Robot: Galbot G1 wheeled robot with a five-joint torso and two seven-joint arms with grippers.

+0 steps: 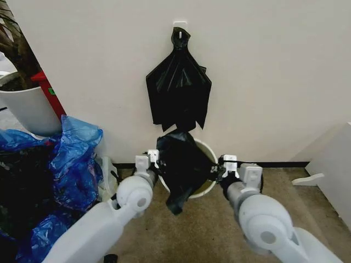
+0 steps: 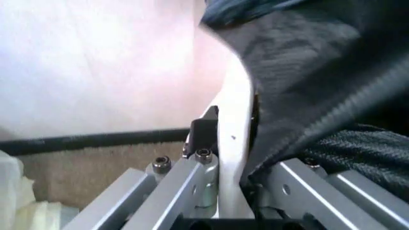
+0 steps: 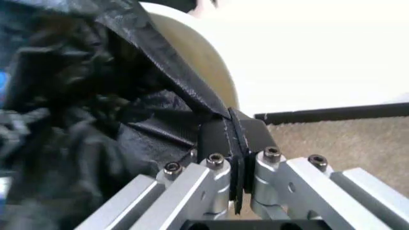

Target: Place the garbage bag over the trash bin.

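Two white robot arms, one at each side of the head view, both reaching forward and down over tan carpet.

Left hand (image 1: 154,157): at the near-left rim of the bin. In the left wrist view its fingers (image 2: 203,136) straddle the bin's wall with black film beside them; they are clamped shut.

Right hand (image 1: 220,167): at the bin's right rim. In the right wrist view its two black pads (image 3: 221,136) are pressed together, pinching an edge of the bag.

One thin, glossy black plastic garbage bag (image 1: 181,167): stretched between the two hands, draped over the front of the bin and hanging down its near side.

One round cream-white plastic trash bin (image 1: 205,149): on the carpet against the wall, its right rim uncovered.

One heap of bright blue plastic bags (image 1: 74,156): on the floor, left.

One white plant pot (image 1: 30,109): far left, holding a plant.

One fan-shaped bunch of black bags (image 1: 178,87): hanging on a white wall hook (image 1: 179,24) above the bin.

Cream wall, dark skirting strip.
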